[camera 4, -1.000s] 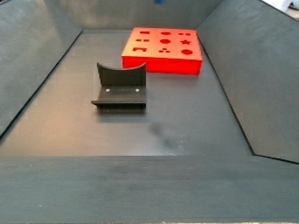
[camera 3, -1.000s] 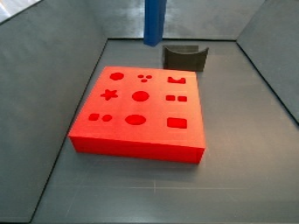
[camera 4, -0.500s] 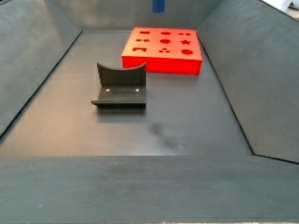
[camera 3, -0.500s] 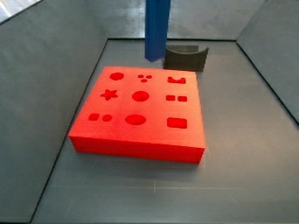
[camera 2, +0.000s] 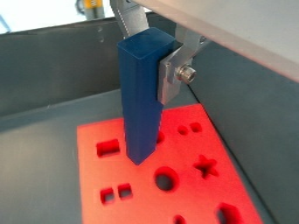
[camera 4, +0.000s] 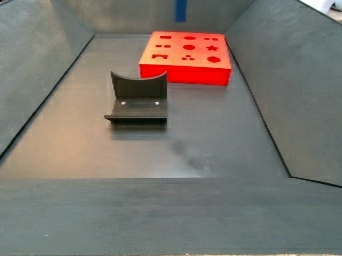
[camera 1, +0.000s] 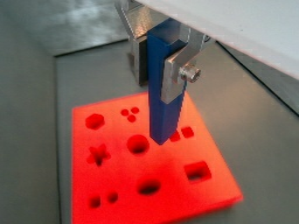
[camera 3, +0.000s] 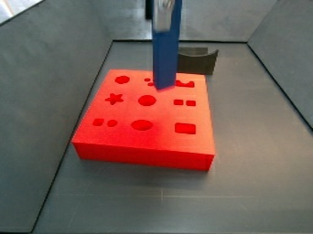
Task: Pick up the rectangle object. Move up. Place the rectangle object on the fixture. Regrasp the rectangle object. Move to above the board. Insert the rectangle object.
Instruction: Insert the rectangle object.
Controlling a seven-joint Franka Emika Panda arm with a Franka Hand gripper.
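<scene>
Grey-walled bin; pincer [camera 2: 162, 61] clamped on upright rectangle object [camera 2: 142, 96] above board [camera 3: 146, 114]: keep it vertical, align with its slot

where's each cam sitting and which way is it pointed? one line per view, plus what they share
Wrist view: on the wrist, looking down past the gripper and the held rectangle object at the board.
Wrist view: same, from the opposite side.
Side view: raised, board nearest, fixture behind; gripper barely shows.
Side view: raised, fixture nearest, board far.
Shared: board and rectangle object show in all four.
</scene>
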